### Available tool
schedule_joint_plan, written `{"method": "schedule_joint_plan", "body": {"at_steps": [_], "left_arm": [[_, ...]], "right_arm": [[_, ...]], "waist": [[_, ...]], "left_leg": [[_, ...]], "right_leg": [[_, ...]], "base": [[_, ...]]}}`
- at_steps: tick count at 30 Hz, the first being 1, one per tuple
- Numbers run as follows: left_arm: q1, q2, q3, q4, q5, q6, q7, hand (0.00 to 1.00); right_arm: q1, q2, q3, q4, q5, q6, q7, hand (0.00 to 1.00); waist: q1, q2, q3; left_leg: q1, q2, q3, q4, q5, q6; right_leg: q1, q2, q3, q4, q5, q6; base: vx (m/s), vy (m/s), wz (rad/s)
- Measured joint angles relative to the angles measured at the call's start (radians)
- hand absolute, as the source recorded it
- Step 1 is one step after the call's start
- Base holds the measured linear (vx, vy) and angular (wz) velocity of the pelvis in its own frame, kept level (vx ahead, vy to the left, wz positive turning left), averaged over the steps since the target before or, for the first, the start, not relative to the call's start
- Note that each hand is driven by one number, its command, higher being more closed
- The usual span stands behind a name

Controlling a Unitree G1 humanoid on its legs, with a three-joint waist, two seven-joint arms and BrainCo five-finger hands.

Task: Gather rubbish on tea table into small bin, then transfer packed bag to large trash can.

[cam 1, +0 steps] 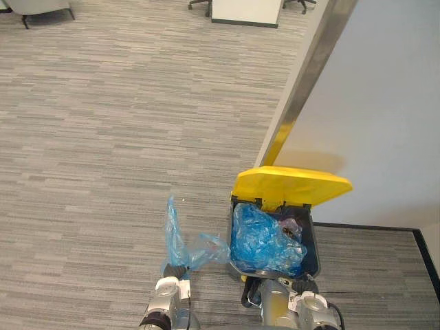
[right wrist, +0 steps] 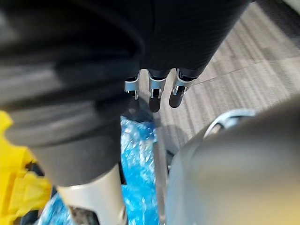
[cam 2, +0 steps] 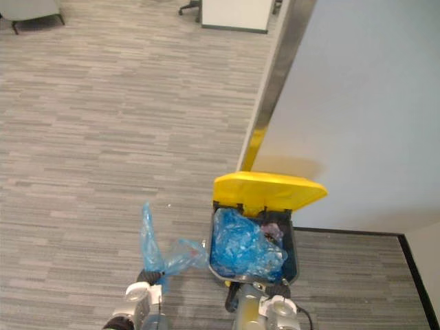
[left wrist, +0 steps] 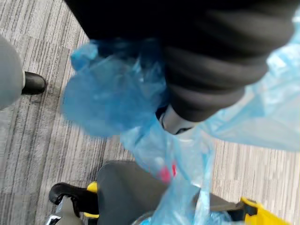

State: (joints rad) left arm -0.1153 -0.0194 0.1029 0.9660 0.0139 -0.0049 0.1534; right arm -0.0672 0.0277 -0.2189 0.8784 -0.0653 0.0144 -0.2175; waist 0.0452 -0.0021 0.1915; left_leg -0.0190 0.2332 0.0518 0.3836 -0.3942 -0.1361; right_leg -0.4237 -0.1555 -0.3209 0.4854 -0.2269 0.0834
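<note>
A grey trash can (cam 1: 315, 256) stands by the wall with its yellow lid (cam 1: 292, 184) tipped up. A crumpled blue bag (cam 1: 265, 240) fills the can. A separate light blue bag (cam 1: 180, 242) stretches towards the can's left rim and rises above my left hand (cam 1: 172, 275), which is shut on it. In the left wrist view the plastic (left wrist: 108, 98) bunches round the hand and its thumb (left wrist: 174, 123). My right hand (cam 1: 302, 292) hangs at the can's front rim. Its fingers (right wrist: 152, 89) are spread, with nothing seen between them.
A white wall with a metal edge strip (cam 1: 302, 89) runs behind the can, with a dark skirting (cam 1: 371, 227) at its foot. Grey striped carpet (cam 1: 103, 151) spreads to the left. Chairs (cam 1: 41, 10) and a white cabinet (cam 1: 244, 12) stand far back.
</note>
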Motion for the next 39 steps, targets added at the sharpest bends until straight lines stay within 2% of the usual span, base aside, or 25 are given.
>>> {"method": "schedule_joint_plan", "body": {"at_steps": [4, 7, 9, 12, 14, 15, 18, 23, 27, 33, 38, 39], "left_arm": [[-0.002, 0.007, -0.027, -0.037, -0.017, -0.002, 0.006, 1.0], [-0.006, 0.007, -0.054, -0.097, -0.025, -0.008, 0.023, 1.0], [-0.014, 0.011, -0.056, -0.128, -0.041, -0.012, 0.037, 1.0], [-0.026, 0.028, -0.066, -0.172, -0.06, -0.024, 0.042, 1.0], [-0.042, 0.049, -0.085, -0.203, -0.08, -0.031, 0.043, 1.0], [-0.051, 0.062, -0.09, -0.212, -0.097, -0.031, 0.045, 1.0], [-0.055, 0.067, -0.111, -0.261, -0.134, -0.034, 0.045, 1.0], [-0.086, 0.067, -0.187, -0.367, -0.172, -0.058, 0.04, 1.0], [-0.097, 0.067, -0.222, -0.429, -0.179, -0.072, 0.039, 1.0], [-0.107, 0.095, -0.25, -0.582, -0.255, -0.077, 0.04, 1.0], [-0.107, 0.109, -0.352, -0.793, -0.334, -0.08, 0.031, 1.0], [-0.108, 0.116, -0.386, -0.841, -0.353, -0.094, 0.011, 1.0]], "right_arm": [[-0.065, 0.0, 0.112, -0.103, -0.001, -0.01, -0.002, 0.0], [-0.145, -0.023, 0.157, -0.214, -0.003, -0.029, -0.024, 0.0], [-0.21, -0.05, 0.184, -0.236, -0.003, -0.032, -0.033, 0.0], [-0.299, -0.088, 0.193, -0.24, -0.005, -0.031, -0.039, 0.0], [-0.357, -0.107, 0.196, -0.256, -0.006, -0.02, -0.04, 0.0], [-0.393, -0.123, 0.193, -0.277, -0.006, -0.013, -0.04, 0.0], [-0.455, -0.166, 0.181, -0.277, -0.002, -0.001, -0.042, 0.0], [-0.55, -0.228, 0.121, -0.277, 0.035, 0.013, -0.062, 0.0], [-0.584, -0.23, 0.09, -0.274, 0.074, 0.031, -0.077, 0.0], [-0.661, -0.234, 0.031, -0.249, 0.123, 0.059, -0.079, 0.0], [-0.686, -0.263, 0.026, -0.249, 0.147, 0.071, -0.083, 0.0], [-0.686, -0.265, 0.026, -0.249, 0.148, 0.073, -0.08, 0.0]], "waist": [[0.014, 0.004, 0.001], [0.014, 0.004, 0.006], [0.015, 0.004, 0.02], [0.017, -0.007, 0.042], [0.034, -0.025, 0.062], [0.046, -0.03, 0.079], [0.047, -0.032, 0.097], [0.048, -0.032, 0.124], [0.044, -0.034, 0.144], [0.035, -0.034, 0.168], [0.021, -0.036, 0.179], [0.018, -0.036, 0.179]], "left_leg": [[-0.078, 0.006, -0.021, 0.036, 0.025, 0.013], [-0.162, 0.023, -0.009, 0.113, 0.042, 0.018], [-0.174, 0.027, -0.008, 0.114, 0.042, 0.019], [-0.195, 0.029, -0.006, 0.105, 0.027, 0.034], [-0.223, 0.027, -0.004, 0.105, 0.027, 0.034], [-0.227, 0.03, -0.004, 0.106, 0.03, 0.028], [-0.228, 0.032, -0.003, 0.114, 0.03, 0.025], [-0.239, 0.032, -0.002, 0.141, 0.03, -0.009], [-0.242, 0.026, -0.003, 0.166, 0.02, -0.028], [-0.248, 0.016, -0.003, 0.189, 0.012, -0.036], [-0.26, 0.004, -0.001, 0.197, 0.011, -0.037], [-0.26, 0.002, -0.001, 0.197, 0.011, -0.037]], "right_leg": [[-0.045, 0.008, -0.008, 0.0, 0.011, 0.007], [-0.069, 0.005, -0.035, -0.004, 0.021, -0.011], [-0.07, 0.002, -0.043, -0.009, 0.025, -0.009], [-0.084, 0.011, -0.023, -0.023, 0.039, 0.004], [-0.107, 0.034, 0.007, -0.054, 0.079, -0.006], [-0.11, 0.048, 0.013, -0.075, 0.096, -0.009], [-0.111, 0.053, 0.017, -0.074, 0.1, -0.013], [-0.115, 0.047, 0.021, -0.061, 0.101, -0.016], [-0.117, 0.03, 0.023, -0.033, 0.096, -0.026], [-0.12, 0.017, 0.027, -0.016, 0.091, -0.028], [-0.135, 0.005, 0.036, -0.003, 0.091, -0.028], [-0.135, 0.003, 0.037, -0.003, 0.091, -0.028]], "base": [[-0.04, -0.119, 0.16], [-0.03, -0.075, 0.24], [-0.05, -0.044, 0.2], [-0.08, -0.02, 0.14], [-0.07, -0.019, -0.15], [-0.04, -0.013, -0.23], [0.0, -0.006, -0.11], [0.01, 0.027, 0.01], [0.02, 0.059, 0.05], [0.02, 0.043, 0.02], [0.0, 0.013, 0.0], [0.0, 0.0, 0.0]]}}
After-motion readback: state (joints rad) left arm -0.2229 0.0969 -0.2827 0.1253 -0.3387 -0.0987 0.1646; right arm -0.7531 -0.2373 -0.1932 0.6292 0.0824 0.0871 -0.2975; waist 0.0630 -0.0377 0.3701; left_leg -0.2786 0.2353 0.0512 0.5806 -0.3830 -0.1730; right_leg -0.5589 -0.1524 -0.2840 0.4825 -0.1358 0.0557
